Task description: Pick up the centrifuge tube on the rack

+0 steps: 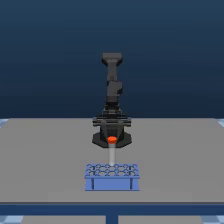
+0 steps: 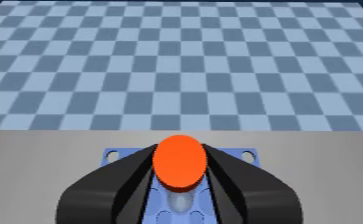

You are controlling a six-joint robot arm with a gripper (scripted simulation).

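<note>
Gripper (image 1: 112,140) closed on the orange cap of the tube (image 1: 112,156), one finger (image 2: 124,175) on each side. Tube upright, long axis vertical, directly beneath the gripper, tip at or just inside the blue rack (image 1: 112,177). Straight lift likely next.

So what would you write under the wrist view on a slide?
Black gripper closed around the orange-capped tube, just above the blue rack, checkered floor beyond.

Grey tabletop (image 1: 45,160) against dark blue backdrop (image 1: 50,60); blue checkered floor (image 2: 177,65) beyond.
</note>
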